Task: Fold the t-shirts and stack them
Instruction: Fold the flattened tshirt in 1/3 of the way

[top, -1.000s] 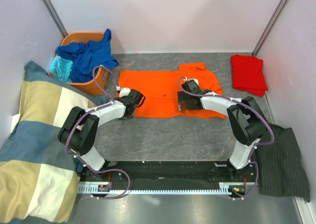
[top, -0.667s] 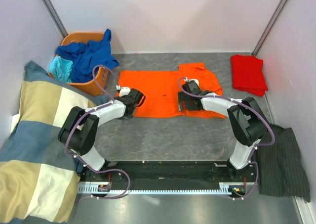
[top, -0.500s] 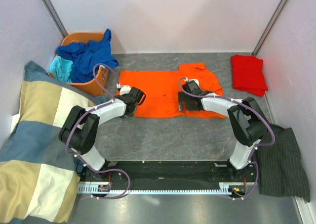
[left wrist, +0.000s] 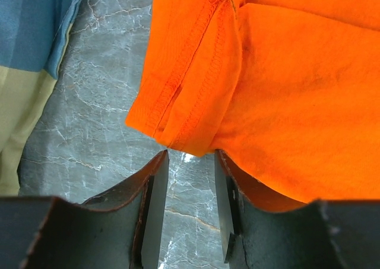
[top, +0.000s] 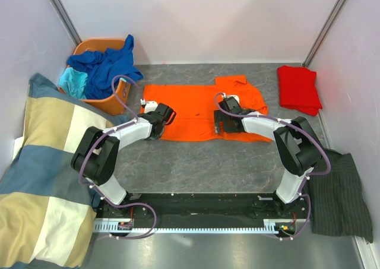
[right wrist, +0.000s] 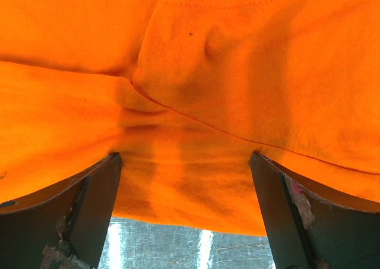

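Orange shirt [top: 190, 105] lies spread flat mid-worktop [top: 202, 162], long side running left to right. One lobe of it sticks out at the far right.

Red shirt [top: 298, 89] sits folded at the far right corner, well apart from the orange one. Blue shirts [top: 110, 61] and a turquoise shirt [top: 74, 82] are heaped in the basket [top: 90, 43] at the far left corner, with blue cloth spilling over the rim.

Blanket [top: 41, 162] fills the left side, its edge near the left arm. In the left wrist view a strip of bare worktop separates it from the orange hem. Pinstriped cloth [top: 338, 189] lies at the near right, beside the right arm's base.

Left gripper [left wrist: 191, 156] is at the shirt's near-left corner. Its jaws stand at a narrow gap with only bare worktop between them. The stitched corner, doubled over on itself, sits just ahead of the fingertips. The cloth edge meets one finger, over or under cannot be told. Nothing is held.

Right gripper [right wrist: 185, 159] is low over the shirt's near-right part, jaws wide. A soft ridge of orange cloth runs across between the fingers, and the near hem and a strip of worktop show below. Contact with the cloth cannot be told.

In the top view only the left wrist covers part of the shirt's near edge.
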Robot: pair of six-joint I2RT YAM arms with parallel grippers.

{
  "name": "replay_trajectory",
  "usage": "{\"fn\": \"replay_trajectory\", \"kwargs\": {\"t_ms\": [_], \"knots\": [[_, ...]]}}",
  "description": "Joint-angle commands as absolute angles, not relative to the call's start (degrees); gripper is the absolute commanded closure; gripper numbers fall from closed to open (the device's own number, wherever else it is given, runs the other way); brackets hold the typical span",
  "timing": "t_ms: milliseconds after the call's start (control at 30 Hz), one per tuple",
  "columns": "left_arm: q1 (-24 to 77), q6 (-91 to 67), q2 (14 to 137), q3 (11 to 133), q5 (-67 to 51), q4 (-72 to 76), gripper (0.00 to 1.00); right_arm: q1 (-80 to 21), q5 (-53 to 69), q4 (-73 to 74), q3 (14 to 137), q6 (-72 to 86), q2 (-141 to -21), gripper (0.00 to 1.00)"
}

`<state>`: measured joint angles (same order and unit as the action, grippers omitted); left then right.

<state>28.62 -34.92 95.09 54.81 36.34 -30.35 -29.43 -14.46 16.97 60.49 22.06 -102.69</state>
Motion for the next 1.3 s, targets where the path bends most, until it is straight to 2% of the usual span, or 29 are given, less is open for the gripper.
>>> {"fn": "replay_trajectory", "kwargs": {"t_ms": [0,300,567,767,900,1267], "knots": [[28.7,-35.9,93.1,55.1,36.8,-29.8,0.56,-29.3,-16.7,24.6,57.4,20.5,-105.6,0.02],[28.7,-36.0,95.4,55.0,38.7,-29.7,0.60,-29.3,-16.4,24.5,57.4,20.4,-105.6,0.02],[28.7,-37.0,97.2,55.8,38.9,-29.7,0.69,-29.4,-16.3,24.7,57.4,20.3,-105.5,0.02],[28.2,-38.1,98.3,55.8,38.8,-29.6,0.81,-29.4,-16.2,24.8,57.4,20.3,-105.4,0.02],[28.1,-38.3,98.3,55.7,38.8,-29.7,0.98,-29.4,-16.1,24.8,57.4,20.1,-105.5,0.02],[26.7,-35.4,93.4,55.2,40.8,-30.9,0.98,-29.4,-16.4,24.9,57.7,20.3,-105.7,0.02]]}}
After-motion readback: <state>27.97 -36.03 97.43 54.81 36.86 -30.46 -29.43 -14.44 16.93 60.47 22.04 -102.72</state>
